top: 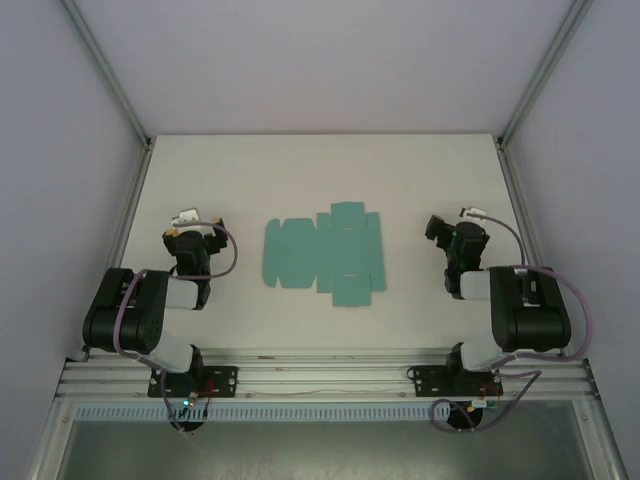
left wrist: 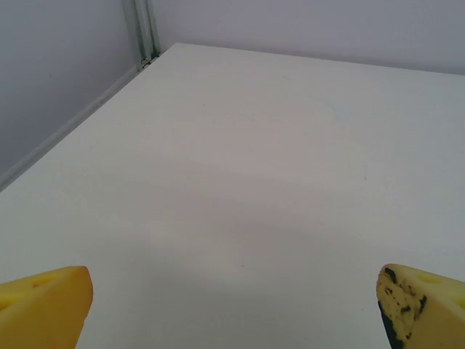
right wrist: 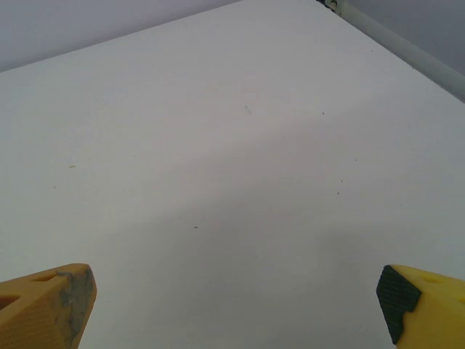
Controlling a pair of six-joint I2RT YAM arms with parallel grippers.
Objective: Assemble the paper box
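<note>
The paper box (top: 325, 256) lies as a flat teal-green die-cut sheet with many flaps in the middle of the white table (top: 320, 170). My left gripper (top: 190, 228) rests to the left of the sheet, well apart from it. In the left wrist view its gripper (left wrist: 232, 305) is open, yellow fingertips (left wrist: 43, 305) wide apart over bare table. My right gripper (top: 440, 228) sits to the right of the sheet, also apart. The right wrist view has that gripper (right wrist: 236, 305) open, its yellow fingertips (right wrist: 43, 302) holding nothing.
Grey walls and metal frame posts (top: 105, 70) enclose the table on the left, right and back. An aluminium rail (top: 320, 380) runs along the near edge, carrying both arm bases. Bare table lies behind the sheet.
</note>
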